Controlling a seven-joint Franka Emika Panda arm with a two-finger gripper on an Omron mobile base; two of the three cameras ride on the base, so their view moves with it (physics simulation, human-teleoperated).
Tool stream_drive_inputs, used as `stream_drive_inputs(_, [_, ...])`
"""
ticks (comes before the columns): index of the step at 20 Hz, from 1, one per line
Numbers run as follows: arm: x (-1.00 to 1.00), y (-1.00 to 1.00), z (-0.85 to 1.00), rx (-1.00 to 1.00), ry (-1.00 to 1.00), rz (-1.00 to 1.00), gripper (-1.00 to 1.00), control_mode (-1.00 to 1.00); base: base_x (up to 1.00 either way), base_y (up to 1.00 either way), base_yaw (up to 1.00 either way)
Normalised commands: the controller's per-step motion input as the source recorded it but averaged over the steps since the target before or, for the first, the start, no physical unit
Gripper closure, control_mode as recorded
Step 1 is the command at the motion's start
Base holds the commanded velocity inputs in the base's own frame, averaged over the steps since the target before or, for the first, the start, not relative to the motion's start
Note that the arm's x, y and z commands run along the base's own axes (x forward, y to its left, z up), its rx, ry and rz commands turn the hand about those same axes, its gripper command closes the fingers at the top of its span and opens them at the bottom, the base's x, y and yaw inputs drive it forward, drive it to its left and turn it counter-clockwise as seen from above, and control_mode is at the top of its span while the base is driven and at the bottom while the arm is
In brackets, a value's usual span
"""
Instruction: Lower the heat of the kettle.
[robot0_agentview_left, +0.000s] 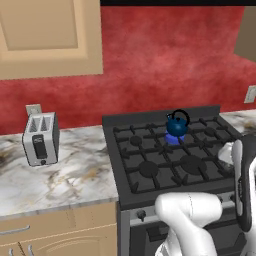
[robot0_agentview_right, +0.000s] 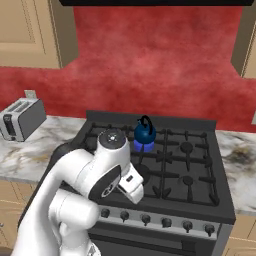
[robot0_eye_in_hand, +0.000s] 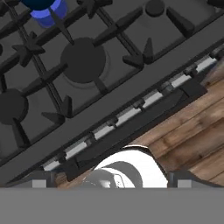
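Stove (robot0_agentview_right: 200, 165): black, matte, with cast grates over round burners and a row of small knobs (robot0_agentview_right: 145, 218) along the front panel. Kettle (robot0_agentview_right: 144, 132): small, round, glossy dark blue, with a thin black arched handle; it sits on a rear centre burner over a blue flame (robot0_agentview_right: 142, 146), which also shows at the top of the hand view (robot0_eye_in_hand: 49, 14). Task status: judged barely begun; the flame burns, no knob is touched, and the arm is folded above the stove's front edge. Remaining, as a judgement: pick the knob serving that burner, reach it and turn it down. Gripper (robot0_eye_in_hand: 109, 181): fingertips stand wide apart at the hand view's lower corners, holding nothing, above the front rail and wooden floor (robot0_eye_in_hand: 192, 135). Counter (robot0_agentview_left: 75, 175): veined marble. Toaster (robot0_agentview_left: 41, 138): boxy, metallic, well left of the stove.
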Motion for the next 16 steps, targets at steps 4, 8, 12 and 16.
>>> stream_drive_inputs(4, [-0.41,-0.56,-0.70,0.26,0.02,-0.08,-1.00,-1.00,0.00,0.00,0.00])
stream_drive_inputs(8, [-0.48,-0.64,-0.64,0.40,0.00,-0.07,-1.00,-1.00,0.00,0.00,0.00])
stream_drive_inputs(12, [-0.36,-0.79,-0.47,0.39,0.00,-0.03,-1.00,-1.00,0.00,0.00,0.00])
stream_drive_inputs(16, [-0.02,-0.26,-0.35,0.29,-0.04,-0.10,-1.00,-1.00,0.00,0.00,0.00])
